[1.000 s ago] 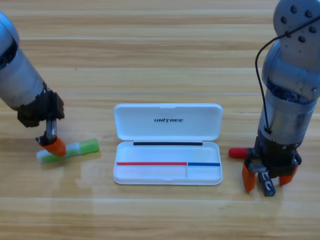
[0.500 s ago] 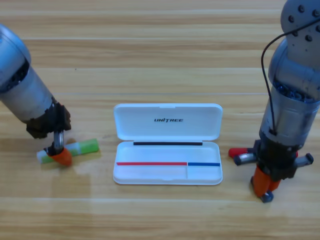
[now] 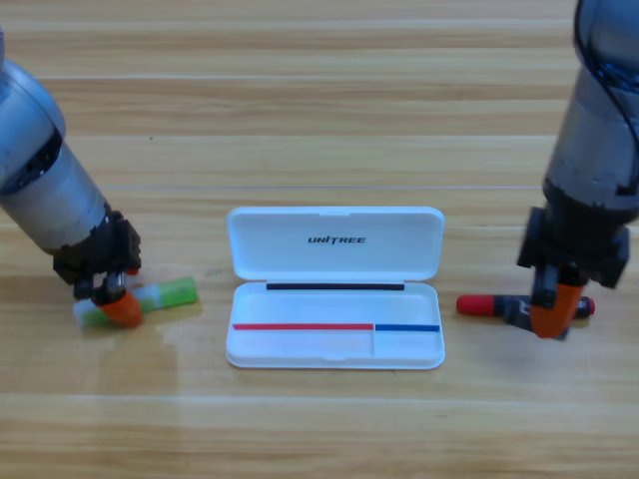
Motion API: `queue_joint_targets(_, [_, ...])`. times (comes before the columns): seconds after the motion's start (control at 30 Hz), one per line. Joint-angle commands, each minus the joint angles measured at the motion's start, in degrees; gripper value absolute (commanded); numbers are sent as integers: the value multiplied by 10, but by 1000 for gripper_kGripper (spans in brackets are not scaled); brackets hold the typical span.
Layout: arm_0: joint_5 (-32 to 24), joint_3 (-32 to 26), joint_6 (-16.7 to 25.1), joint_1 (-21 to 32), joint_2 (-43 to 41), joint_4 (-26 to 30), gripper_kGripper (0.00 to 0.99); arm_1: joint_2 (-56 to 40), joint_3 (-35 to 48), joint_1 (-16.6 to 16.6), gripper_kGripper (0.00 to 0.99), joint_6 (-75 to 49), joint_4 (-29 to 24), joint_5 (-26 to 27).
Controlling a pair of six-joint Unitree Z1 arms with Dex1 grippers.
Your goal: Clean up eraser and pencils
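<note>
Wooden table (image 3: 319,100), bare planks wide open above and below a white case (image 3: 334,287) lying open at centre. Left gripper (image 3: 118,304) points down on the pale green pencil (image 3: 165,294) left of the case; right gripper (image 3: 554,309) sits over the red-and-black pencil (image 3: 479,303) on the right. Jaw gaps hidden on both; left grip cannot be told, and a small dark eraser shows in the right gripper's fingers.

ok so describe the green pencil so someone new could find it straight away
Start at the open white case in the middle of the wooden table, then look to its left. The green pencil lies there nearly level, with the left gripper down on its pale end. It is the only green thing; the other pencil, right of the case, is red.
</note>
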Motion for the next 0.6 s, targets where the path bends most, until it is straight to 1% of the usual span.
queue_joint_targets(0.03, [-3,14,13,8,29,-7,407,79,-65,36,0,-63,14,-11])
queue_joint_targets(0.1, [-3,14,17,8,28,-6,258,102,-94,41,0,-73,14,-11])
queue_joint_targets(0.13, [-3,14,18,8,27,-6,156,112,-108,44,0,-80,14,-11])
queue_joint_targets(0.17, [-3,13,22,8,24,-6,28,119,-118,45,0,-88,14,-11])
queue_joint_targets(0.2, [-3,14,22,8,21,-6,0,126,-127,47,0,-91,14,-11])
queue_joint_targets(0.33, [2,12,22,8,6,2,0,153,-157,54,0,-102,14,-11])
queue_joint_targets(0.47, [3,-14,32,8,0,47,0,181,-181,54,0,-116,15,-12])
queue_joint_targets(0.6, [3,-25,36,8,-27,74,0,203,-206,55,0,-116,23,-13])
